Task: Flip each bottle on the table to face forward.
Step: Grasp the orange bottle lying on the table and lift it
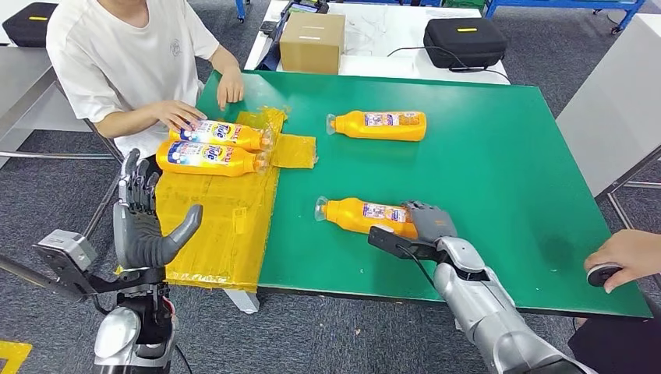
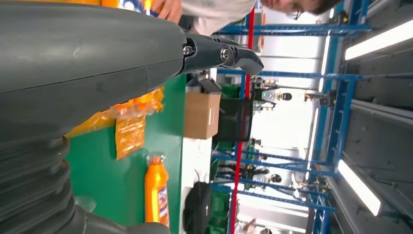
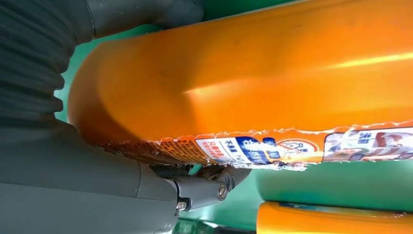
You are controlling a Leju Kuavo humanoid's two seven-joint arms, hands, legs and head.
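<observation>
Four orange plastic bottles lie on a green table; the right hand grips the nearest one.

The left hand [image 1: 144, 226] is raised off the table's left edge, fingers [image 1: 134, 183] spread wide and upright, holding nothing. Just beyond its fingertips, two orange label-up bottles [image 1: 210, 146] lie side by side on a crinkled yellow plastic sheet [image 1: 218, 226], a seated person's hand [image 1: 181, 114] touching the farther one. A third orange bottle [image 1: 379, 125] lies well beyond the right fingers. The right hand [image 1: 427, 220] wraps the base of the near orange bottle [image 1: 360, 214], thumb beneath, on the green table [image 1: 507, 171].
</observation>
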